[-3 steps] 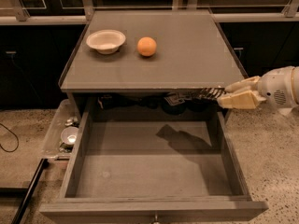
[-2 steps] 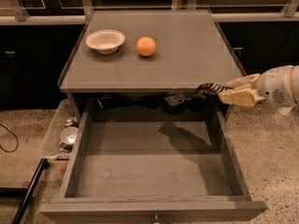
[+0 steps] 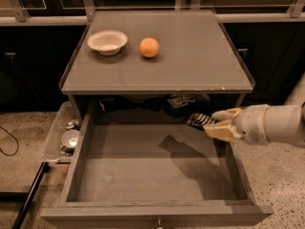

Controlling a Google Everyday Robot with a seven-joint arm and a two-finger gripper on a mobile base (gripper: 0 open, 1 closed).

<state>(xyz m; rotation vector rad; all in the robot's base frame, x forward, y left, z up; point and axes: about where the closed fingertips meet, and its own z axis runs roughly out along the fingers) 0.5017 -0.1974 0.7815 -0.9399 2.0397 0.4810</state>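
Observation:
My gripper point(image 3: 212, 123) reaches in from the right, just over the back right corner of the open drawer point(image 3: 143, 209). Its tan fingers point(image 3: 224, 130) are shut on a dark striped packet point(image 3: 197, 119), which sticks out to the left, above the drawer's floor. Beneath the grey table top point(image 3: 190, 56), at the drawer's back, lies a black and white item point(image 3: 183, 99). The arm's white forearm point(image 3: 274, 124) runs off the right edge.
On the table top, at the back left, stand a white bowl point(image 3: 107, 42) and an orange point(image 3: 149, 47). Beside the drawer on the left, a clear tray point(image 3: 56, 132) holds a metal cup point(image 3: 70, 138). Dark cabinets line the back.
The gripper has moved down and to the left with the dark packet, from level with the table's edge to just over the drawer's back right corner.

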